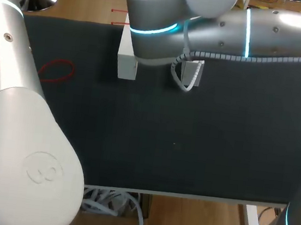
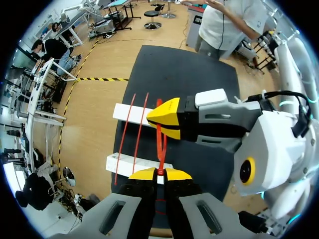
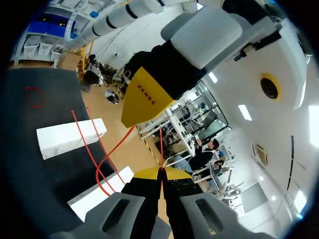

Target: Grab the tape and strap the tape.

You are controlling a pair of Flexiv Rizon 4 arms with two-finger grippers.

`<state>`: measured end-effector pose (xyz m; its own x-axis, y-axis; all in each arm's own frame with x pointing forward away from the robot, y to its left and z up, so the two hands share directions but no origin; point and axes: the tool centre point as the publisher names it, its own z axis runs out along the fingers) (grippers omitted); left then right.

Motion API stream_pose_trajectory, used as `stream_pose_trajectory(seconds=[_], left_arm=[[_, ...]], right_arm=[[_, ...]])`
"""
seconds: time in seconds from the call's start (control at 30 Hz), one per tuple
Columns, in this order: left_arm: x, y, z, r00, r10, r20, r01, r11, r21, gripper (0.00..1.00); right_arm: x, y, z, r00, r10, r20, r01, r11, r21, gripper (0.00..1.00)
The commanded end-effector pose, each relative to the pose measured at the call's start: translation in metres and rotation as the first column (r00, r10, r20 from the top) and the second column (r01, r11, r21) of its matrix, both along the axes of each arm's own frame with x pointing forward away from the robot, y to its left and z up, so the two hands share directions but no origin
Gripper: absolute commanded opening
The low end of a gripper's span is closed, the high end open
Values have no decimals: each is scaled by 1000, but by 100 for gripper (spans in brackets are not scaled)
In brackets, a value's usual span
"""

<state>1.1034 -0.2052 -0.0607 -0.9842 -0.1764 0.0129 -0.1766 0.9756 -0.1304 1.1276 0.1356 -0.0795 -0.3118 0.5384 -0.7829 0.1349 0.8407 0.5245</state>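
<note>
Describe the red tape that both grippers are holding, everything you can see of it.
The red tape is a thin, cord-like band that looks stretchy. A short length hangs slack between the left gripper and the right gripper, each shut on it with its yellow tips. Beyond them, two separate straight red rods lie across the white blocks on the dark table.

Left block (image 1: 126, 65) beside right block (image 1: 190, 72) at the table's (image 1: 190, 150) far side, loose band (image 1: 56, 71) farther left
</note>
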Motion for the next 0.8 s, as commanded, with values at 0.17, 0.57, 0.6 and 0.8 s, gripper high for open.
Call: stream_pose_trajectory(seconds=[0.17,0.57,0.6,0.8], left_arm=[[1,-1,2,1000,-1,-5,1,1000,5,0],[1,-1,2,1000,-1,-5,1,1000,5,0],[1,-1,2,1000,-1,-5,1,1000,5,0],[1,-1,2,1000,-1,-5,1,1000,5,0]], right_arm=[[-1,-4,0,1000,-2,3,2,1000,-30,0],[-1,-8,2,999,22,32,-18,995,-102,0],[-2,-7,2,999,26,37,-22,993,-112,0],[-1,-4,2,999,31,38,-27,993,-117,0]])
